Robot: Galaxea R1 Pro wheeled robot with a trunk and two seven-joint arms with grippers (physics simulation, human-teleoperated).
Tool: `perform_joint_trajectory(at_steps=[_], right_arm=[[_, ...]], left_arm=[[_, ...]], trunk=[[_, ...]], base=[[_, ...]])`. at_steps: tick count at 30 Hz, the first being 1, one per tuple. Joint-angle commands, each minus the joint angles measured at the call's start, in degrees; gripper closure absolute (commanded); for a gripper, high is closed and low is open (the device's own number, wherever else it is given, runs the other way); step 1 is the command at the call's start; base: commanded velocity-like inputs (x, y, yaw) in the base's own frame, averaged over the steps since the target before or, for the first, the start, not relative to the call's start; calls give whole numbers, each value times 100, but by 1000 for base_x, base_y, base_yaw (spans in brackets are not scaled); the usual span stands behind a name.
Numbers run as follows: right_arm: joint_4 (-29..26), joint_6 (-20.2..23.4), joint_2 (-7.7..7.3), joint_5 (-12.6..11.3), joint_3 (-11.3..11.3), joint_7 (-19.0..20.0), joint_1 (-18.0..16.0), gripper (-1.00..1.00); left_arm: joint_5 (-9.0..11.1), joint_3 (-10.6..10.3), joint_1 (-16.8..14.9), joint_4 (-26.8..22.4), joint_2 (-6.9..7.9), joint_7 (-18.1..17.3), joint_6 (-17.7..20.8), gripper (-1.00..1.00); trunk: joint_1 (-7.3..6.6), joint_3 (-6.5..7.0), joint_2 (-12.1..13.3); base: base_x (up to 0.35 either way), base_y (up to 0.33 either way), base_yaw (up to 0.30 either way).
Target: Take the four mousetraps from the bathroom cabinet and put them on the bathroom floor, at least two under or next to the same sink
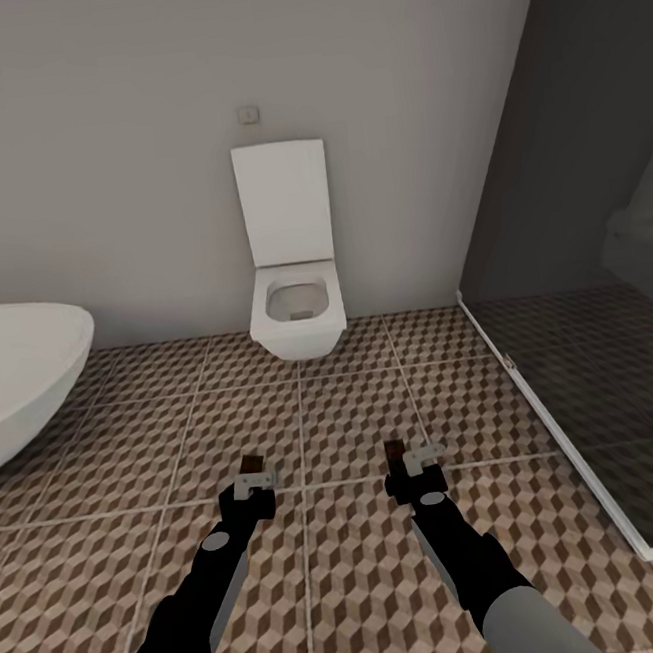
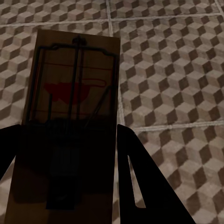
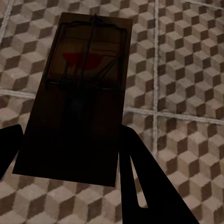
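Note:
Both arms reach forward over the cube-patterned bathroom floor (image 1: 355, 404). My left gripper (image 1: 253, 483) is shut on a mousetrap (image 1: 253, 465). In the left wrist view that wooden board (image 2: 70, 88), with its dark wire and red mark, sits between the dark fingers (image 2: 140, 177) above the tiles. My right gripper (image 1: 410, 467) is shut on a second mousetrap (image 1: 394, 452). That one looks darker in the right wrist view (image 3: 86, 79), held between the fingers (image 3: 140, 182) above the floor (image 3: 186, 70). The cabinet, the sink and the other mousetraps are out of view.
A white wall-hung toilet (image 1: 295, 300) with its lid up stands straight ahead against the wall. The rounded white bathtub (image 1: 15, 374) bulges in from the left. A dark glass shower screen (image 1: 582, 269) with a white floor frame closes off the right side.

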Motion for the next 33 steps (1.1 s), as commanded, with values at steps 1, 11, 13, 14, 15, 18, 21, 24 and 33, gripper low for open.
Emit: perform_joint_trajectory(at_steps=[1,11,13,14,15,18,21,24,33], right_arm=[[-8,44,0,31,11,-8,-1,100],[-8,25,0,31,11,-8,-3,100],[-8,-22,0,31,11,-8,-3,100],[-8,-49,0,31,11,-8,-3,100],[-8,-68,0,31,11,-8,-3,100],[-8,-93,0,31,11,-8,-5,100],[-8,-102,0,31,11,-8,-4,100],[-8,-104,0,31,11,-8,-2,100],[-8,-106,0,31,11,-8,-2,100]], left_arm=[[12,-18,-2,-10,3,45,33,100],[12,-19,-2,-5,3,45,31,100],[12,-18,-2,-4,3,45,31,100],[12,-19,-2,-3,3,45,31,100],[12,-20,-2,-4,3,45,31,100],[12,-21,-2,-2,3,45,34,100],[12,-19,-2,-1,3,45,34,100],[12,-17,-2,-2,3,45,36,100],[12,-16,-2,-6,3,45,36,100]], trunk=[[22,-23,-43],[241,-202,-445],[285,-238,-525],[307,-256,-565],[329,-274,-605],[395,-328,-725],[461,-382,-846],[527,-436,-966],[725,-597,-1327]], base=[[0,0,0],[0,0,0],[0,0,0],[0,0,0],[0,0,0],[0,0,0],[0,0,0],[0,0,0],[0,0,0]])
